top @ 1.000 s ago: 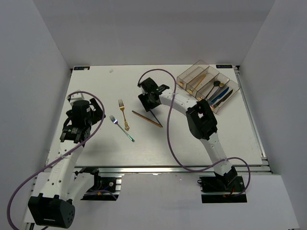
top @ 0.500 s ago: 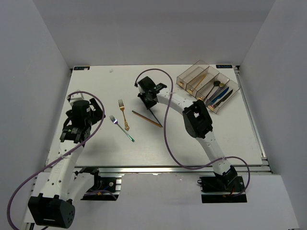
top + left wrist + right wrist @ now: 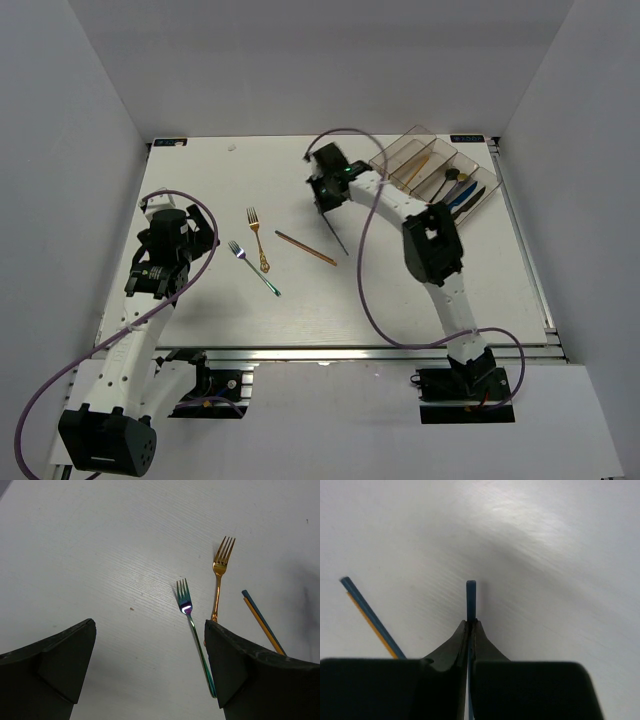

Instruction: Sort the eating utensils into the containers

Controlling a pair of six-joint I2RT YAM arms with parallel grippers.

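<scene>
Right gripper (image 3: 471,624) is pinched tight on a dark blue chopstick (image 3: 338,235) just left of the containers (image 3: 390,146). The stick slants away from the closed jaws, and I can't tell whether its far end touches the table. Further left of the containers a gold chopstick (image 3: 306,248) lies flat, then a gold fork (image 3: 258,240) and a teal fork (image 3: 253,268) close together. Far left of the containers, the left gripper (image 3: 150,626) hangs with fingers spread wide, holding nothing. Several utensils lie inside the containers.
</scene>
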